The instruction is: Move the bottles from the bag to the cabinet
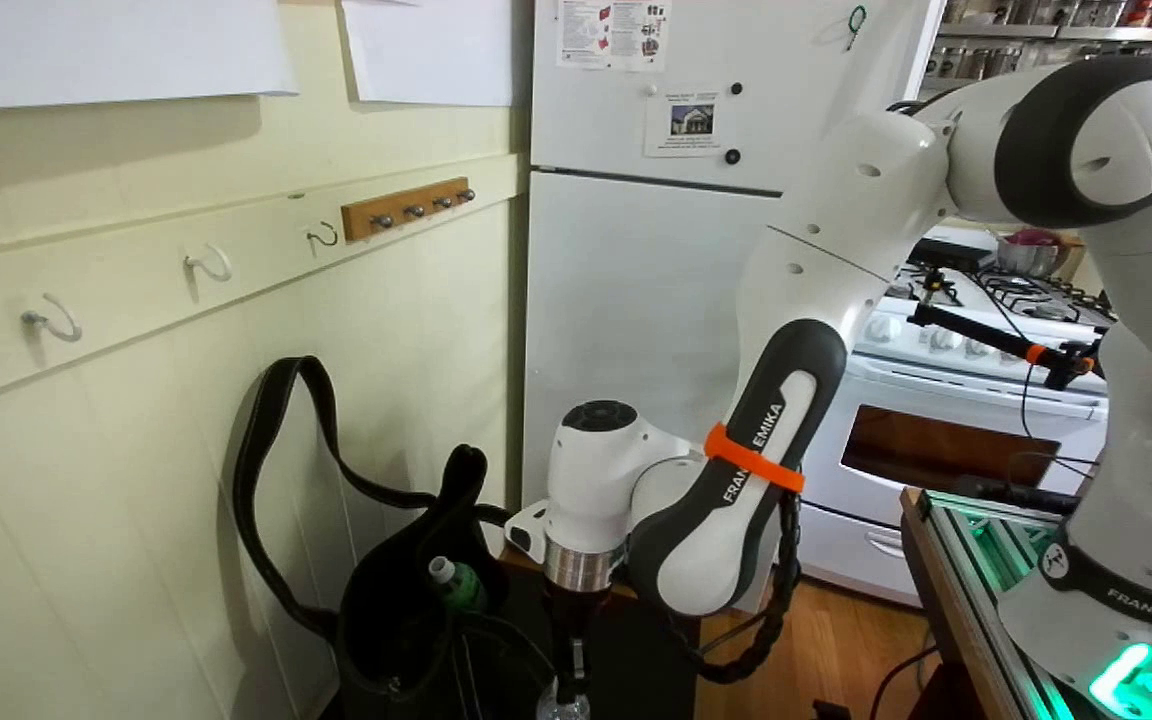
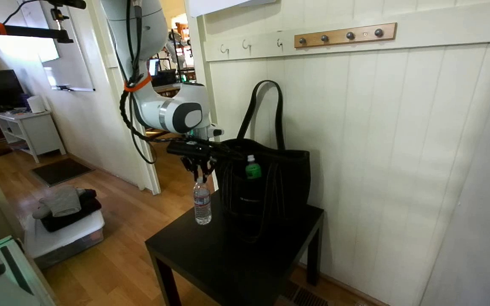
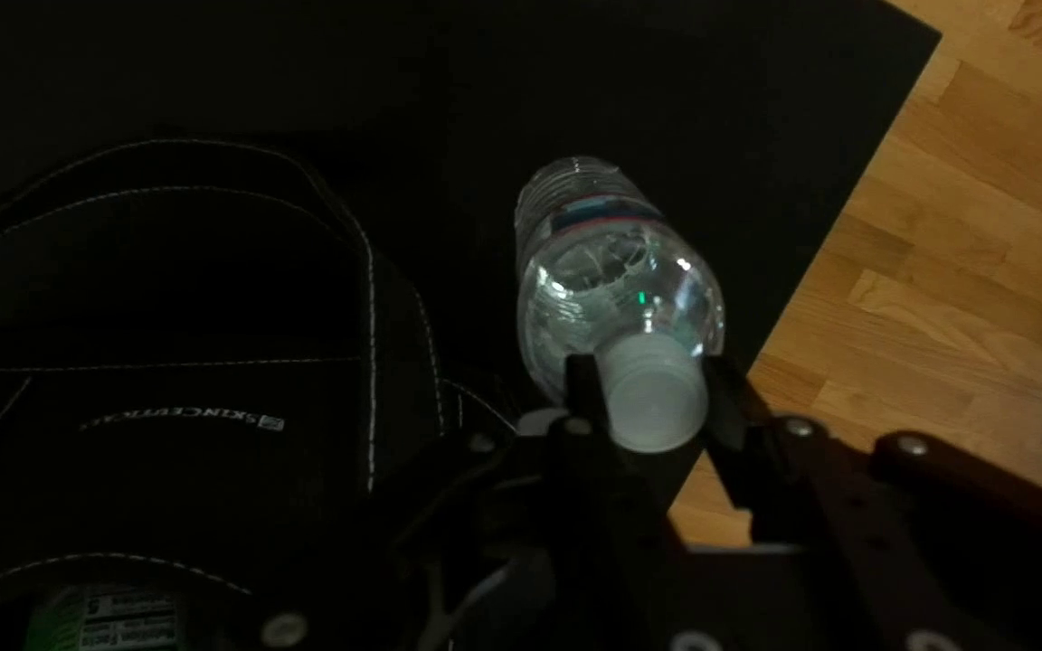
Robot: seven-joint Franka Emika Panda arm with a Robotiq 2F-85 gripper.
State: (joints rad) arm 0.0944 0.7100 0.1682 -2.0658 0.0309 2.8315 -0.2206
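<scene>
A clear bottle with a white cap (image 2: 203,206) hangs or stands upright at the black table's edge, beside the bag. Whether its base touches the table I cannot tell. My gripper (image 2: 200,178) points down, and in the wrist view its fingers (image 3: 654,362) press both sides of the cap of the clear bottle (image 3: 620,280). The black bag (image 2: 289,182) stands on the table with its strap looping up; it also shows in the wrist view (image 3: 168,470). A green bottle (image 2: 253,171) with a white cap sits in the bag's side pocket. Which thing is the cabinet is unclear.
The black table (image 2: 228,267) bears the bag; its edge drops to a wooden floor (image 3: 964,271). A panelled wall with hooks (image 1: 206,262) stands behind the bag. A white fridge (image 1: 636,300) is near the arm. A low white stand (image 2: 36,123) is far back.
</scene>
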